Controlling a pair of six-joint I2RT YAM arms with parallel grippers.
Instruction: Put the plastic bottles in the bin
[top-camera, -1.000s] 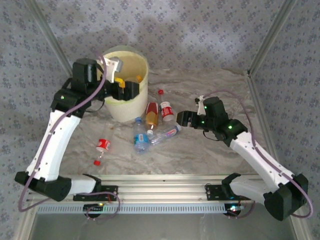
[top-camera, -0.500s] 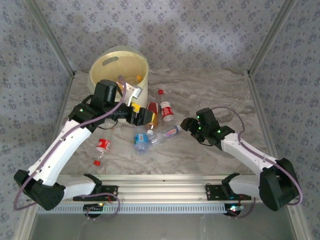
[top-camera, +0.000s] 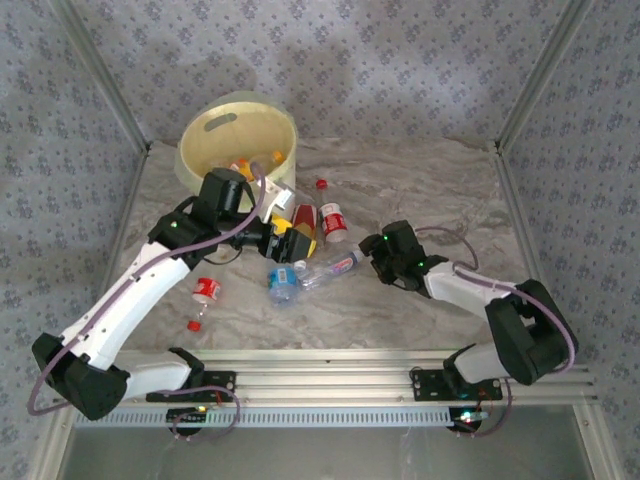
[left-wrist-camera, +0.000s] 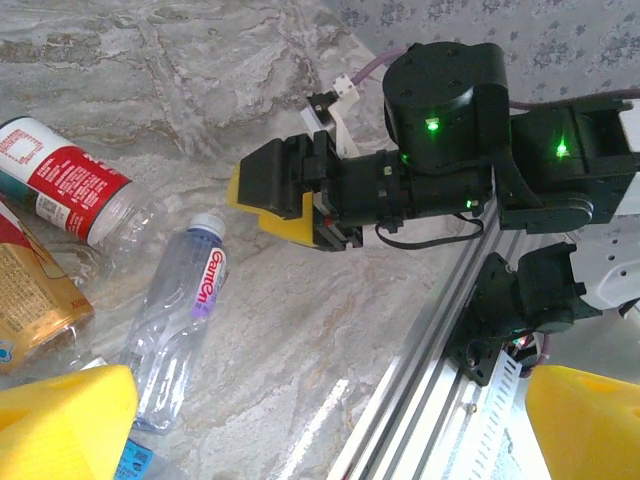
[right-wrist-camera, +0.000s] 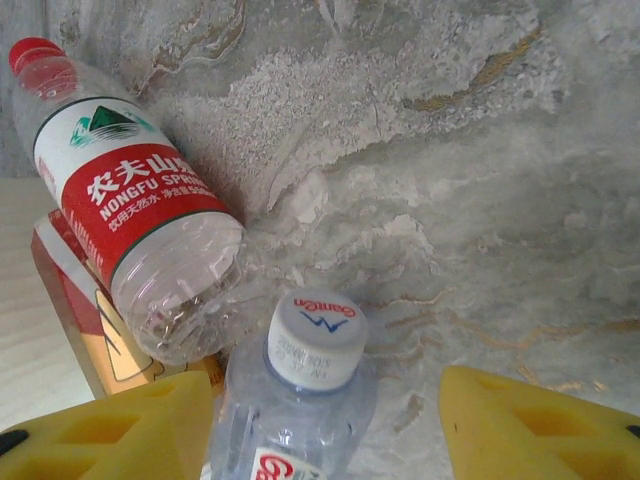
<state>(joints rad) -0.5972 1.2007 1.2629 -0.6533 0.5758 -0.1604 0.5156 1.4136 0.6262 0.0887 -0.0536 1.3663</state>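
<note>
**Bin** (top-camera: 192, 150): cream-yellow bucket at the far left of the desk (top-camera: 430, 180). A few plastic bottles (top-camera: 243, 166) already lie inside it.

**Left pincer** (top-camera: 290, 237): fingers wide apart, nothing between them. A second ago it hung over the bin. It has since swung down towards the loose cluster and now hovers high above it, near the brown-labelled bottle (top-camera: 305, 226). Judged: one drop is finished and the next pick is beginning.

**Right pincer** (right-wrist-camera: 325, 430): fingers apart, just short of the Ganten bottle's cap, not yet pressing on it. Over the last second the arm has dropped, and the gap between the fingers has narrowed. Judged: it is about to close on this bottle.

**Ganten bottle**: clear with a white cap, lying on the desk with its cap towards the right arm. The Nongfu Spring bottle (right-wrist-camera: 140, 210), with a red label and red cap, lies just beside it.

**Also on the desk**: a blue-labelled bottle (top-camera: 282, 284) in the cluster, and a small red-labelled bottle (top-camera: 206, 291) well apart to the left.

**Status**: judged partly done. Both arms now work the same cluster, so crowding is the risk.
</note>
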